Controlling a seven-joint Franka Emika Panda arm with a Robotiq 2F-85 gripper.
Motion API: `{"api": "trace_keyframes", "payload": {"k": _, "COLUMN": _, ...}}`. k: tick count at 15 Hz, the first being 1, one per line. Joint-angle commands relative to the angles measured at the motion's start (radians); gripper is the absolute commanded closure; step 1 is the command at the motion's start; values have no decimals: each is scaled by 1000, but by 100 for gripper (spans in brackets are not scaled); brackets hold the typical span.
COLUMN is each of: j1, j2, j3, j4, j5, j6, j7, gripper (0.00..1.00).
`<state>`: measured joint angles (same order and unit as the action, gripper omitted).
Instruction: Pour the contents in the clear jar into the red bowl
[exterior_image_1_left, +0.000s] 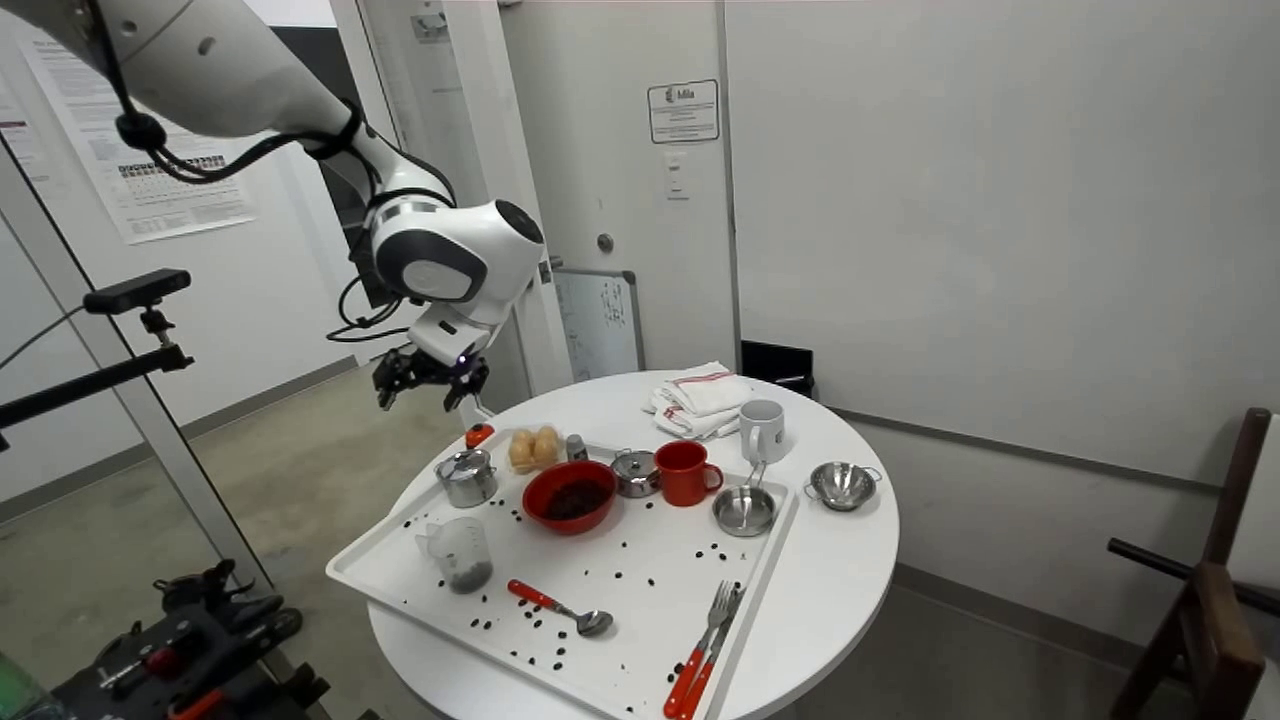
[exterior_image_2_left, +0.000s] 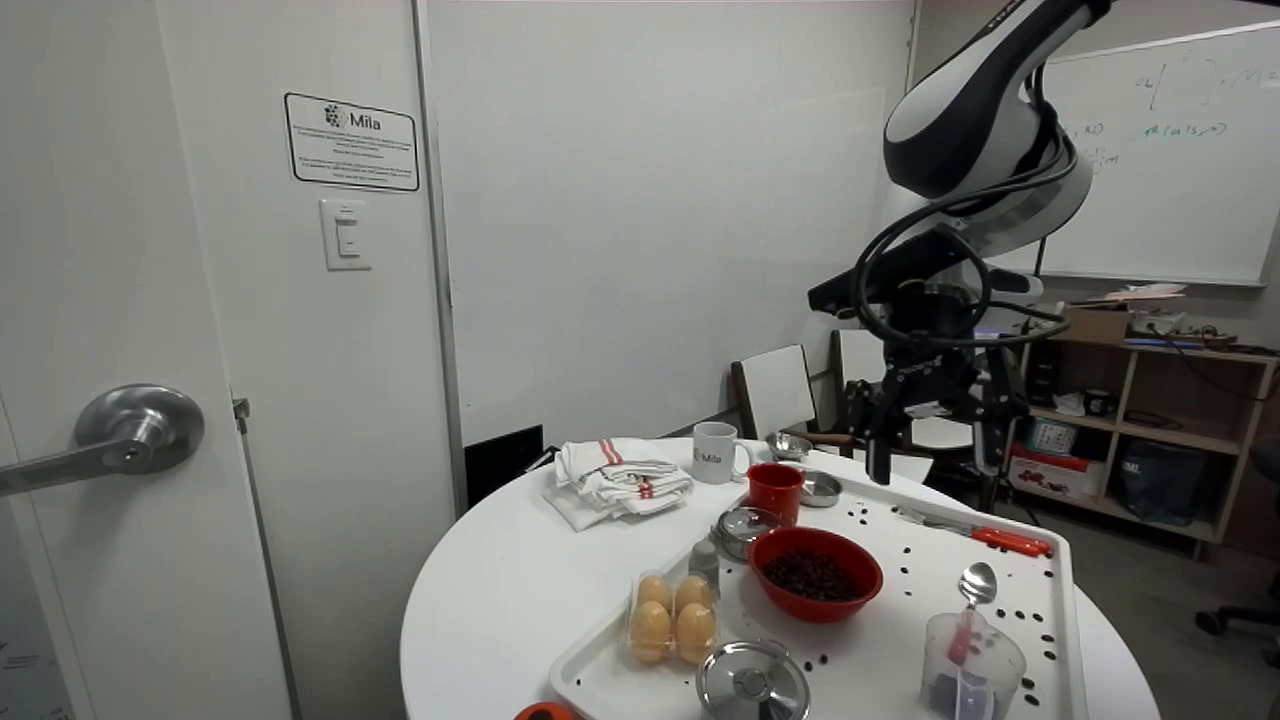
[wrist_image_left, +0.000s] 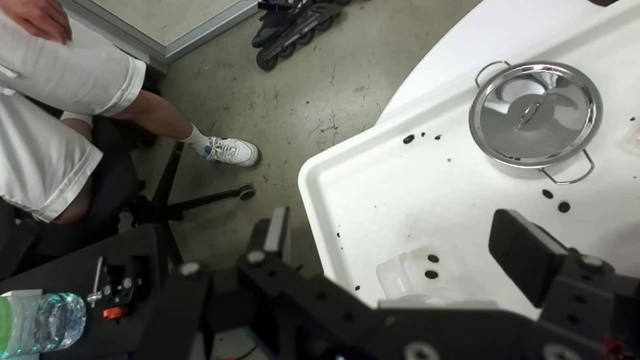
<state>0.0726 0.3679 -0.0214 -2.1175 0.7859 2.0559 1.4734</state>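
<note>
The clear jar (exterior_image_1_left: 463, 546) is stood upright on the white tray (exterior_image_1_left: 385, 563)
Dark contents (exterior_image_1_left: 470, 577) are seen in its bottom; in an exterior view it is placed left, nearer than the red bowl (exterior_image_1_left: 568, 500); the gripper (exterior_image_1_left: 418, 399) is held higher up, jaws spread wide, nothing gripped.

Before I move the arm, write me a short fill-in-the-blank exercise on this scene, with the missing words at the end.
The gripper holds nothing; its jaws stand ____, not shut.
The red bowl and the clear jar stand on a white ____ resting on the table.
The name printed on the mug is ____.
The eggs in view number ____.
Missing words: open; tray; Mila; four.
</note>
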Motion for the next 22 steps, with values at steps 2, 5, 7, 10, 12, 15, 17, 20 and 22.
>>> {"api": "trace_keyframes", "payload": {"k": 2, "j1": -5, "j2": 0, "j3": 5, "j4": 1, "j5": -3, "j6": -1, "j7": 2, "gripper": 0}}
{"api": "trace_keyframes", "payload": {"k": 5, "j1": -5, "j2": 0, "j3": 5, "j4": 1, "j5": -3, "j6": 0, "j7": 2, "gripper": 0}}
{"api": "trace_keyframes", "payload": {"k": 7, "j1": -5, "j2": 0, "j3": 5, "j4": 1, "j5": -3, "j6": 0, "j7": 2, "gripper": 0}}
{"api": "trace_keyframes", "payload": {"k": 10, "j1": 44, "j2": 7, "j3": -19, "j4": 1, "j5": -154, "j6": 41, "j7": 89, "gripper": 0}}
{"api": "trace_keyframes", "payload": {"k": 12, "j1": 66, "j2": 14, "j3": -14, "j4": -9, "j5": -252, "j6": 60, "j7": 161, "gripper": 0}}
{"api": "trace_keyframes", "payload": {"k": 15, "j1": 92, "j2": 5, "j3": -4, "j4": -15, "j5": -432, "j6": 32, "j7": 216, "gripper": 0}}
{"api": "trace_keyframes", "payload": {"k": 17, "j1": 116, "j2": -18, "j3": 4, "j4": -31, "j5": -535, "j6": 31, "j7": 216, "gripper": 0}}
{"api": "trace_keyframes", "payload": {"k": 20, "j1": 156, "j2": -30, "j3": 7, "j4": -55, "j5": -691, "j6": 56, "j7": 234, "gripper": 0}}
{"api": "trace_keyframes", "payload": {"k": 22, "j1": 177, "j2": 14, "j3": -2, "j4": -18, "j5": -789, "j6": 68, "j7": 304, "gripper": 0}}
